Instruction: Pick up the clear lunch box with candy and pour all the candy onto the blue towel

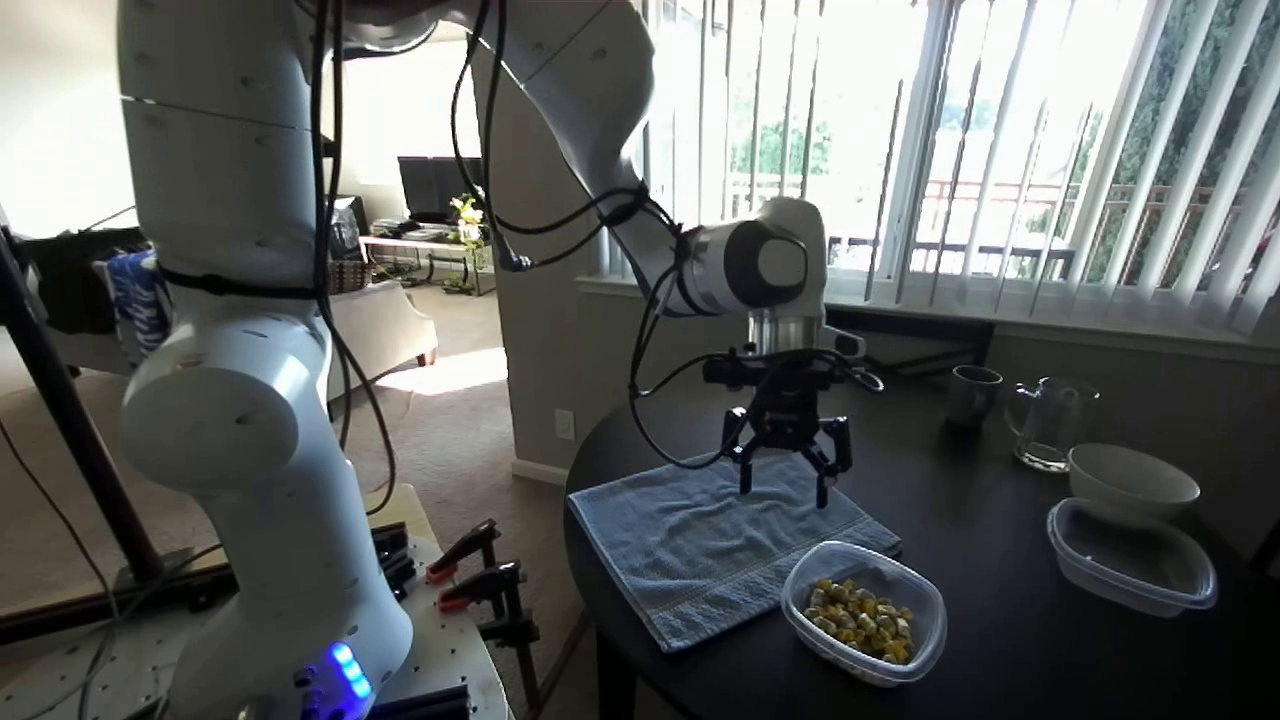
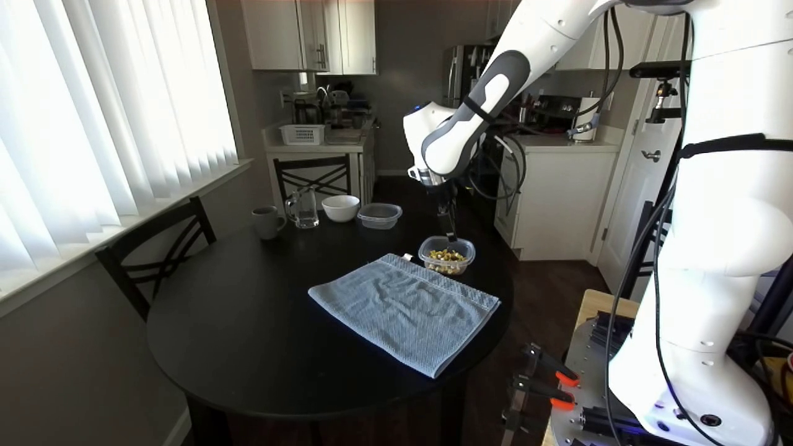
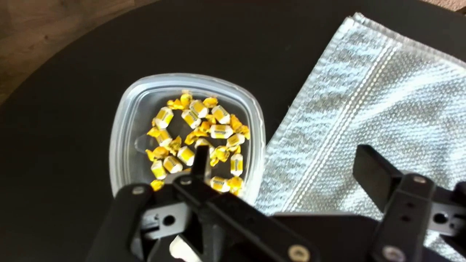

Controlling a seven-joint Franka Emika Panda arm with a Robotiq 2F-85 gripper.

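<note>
The clear lunch box (image 1: 912,582) stands upright on the dark table, close beside the blue towel (image 1: 690,550). It also shows in an exterior view (image 2: 463,246) and in the wrist view (image 3: 120,145). The candy (image 1: 858,622), yellow-and-white wrapped pieces, lies inside it, also in the wrist view (image 3: 186,155). The towel lies flat and slightly rumpled, also in an exterior view (image 2: 403,306) and the wrist view (image 3: 320,145). My gripper (image 1: 784,494) is open and empty above the table. In the wrist view (image 3: 284,163) one finger overlaps the box and the other overlaps the towel.
An empty clear container (image 1: 1130,575) stands by a white bowl (image 1: 1130,482), a glass mug (image 1: 1050,425) and a grey mug (image 1: 970,397). The round table's edge (image 2: 334,410) curves near the towel and box. Chairs (image 2: 162,260) stand around the table by the window.
</note>
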